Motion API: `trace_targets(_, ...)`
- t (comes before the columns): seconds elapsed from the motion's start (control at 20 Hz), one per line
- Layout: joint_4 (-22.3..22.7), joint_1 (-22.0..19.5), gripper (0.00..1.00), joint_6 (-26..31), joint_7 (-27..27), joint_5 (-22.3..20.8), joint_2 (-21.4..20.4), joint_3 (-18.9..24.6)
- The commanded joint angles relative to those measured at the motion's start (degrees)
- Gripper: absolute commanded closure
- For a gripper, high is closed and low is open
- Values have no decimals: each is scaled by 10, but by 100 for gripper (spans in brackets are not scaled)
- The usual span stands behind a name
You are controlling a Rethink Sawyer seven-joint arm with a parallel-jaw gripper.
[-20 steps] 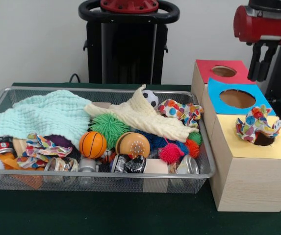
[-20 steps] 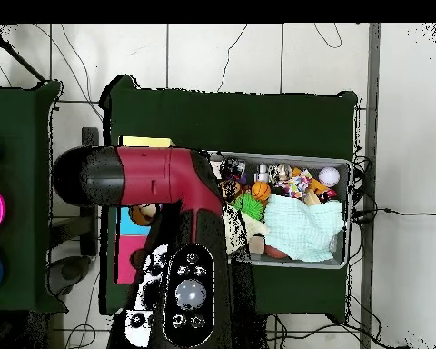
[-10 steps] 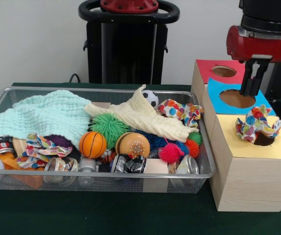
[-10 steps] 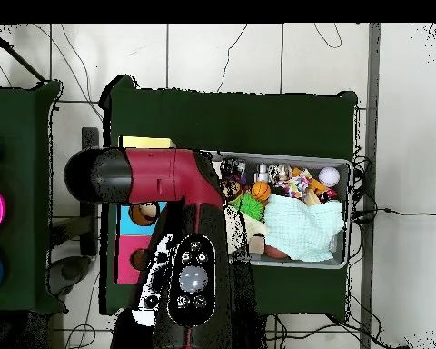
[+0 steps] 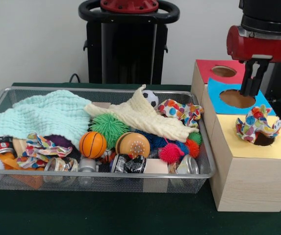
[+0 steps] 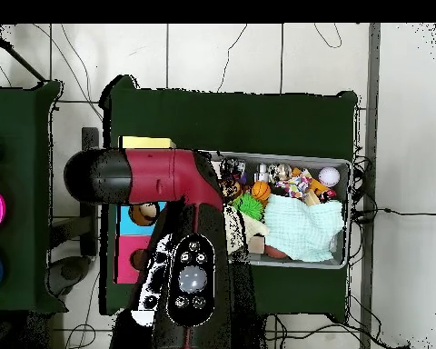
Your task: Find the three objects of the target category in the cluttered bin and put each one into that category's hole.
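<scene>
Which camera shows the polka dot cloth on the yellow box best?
The front view. There the white polka-dot cloth lies bunched at the round hole in the yellow-topped wooden box. In the overhead view the red and black arm hides it.

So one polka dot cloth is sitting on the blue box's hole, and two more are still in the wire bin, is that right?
Not quite. In the front view the polka dot cloth is bunched at the hole of the yellow-topped box, not the blue one, whose hole is uncovered. The rest holds: two more polka dot cloths lie in the wire bin.
</scene>
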Motion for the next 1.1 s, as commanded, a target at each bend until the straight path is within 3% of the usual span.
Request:
trace_targets(0.05, 8, -1, 100, -1, 79, -7, 32, 28)
trace_targets(0.8, -46, 4, 100, 12, 90, -4, 72, 21)
trace_targets(1.1, -102, 3, 100, 51, 93, 5, 99, 22)
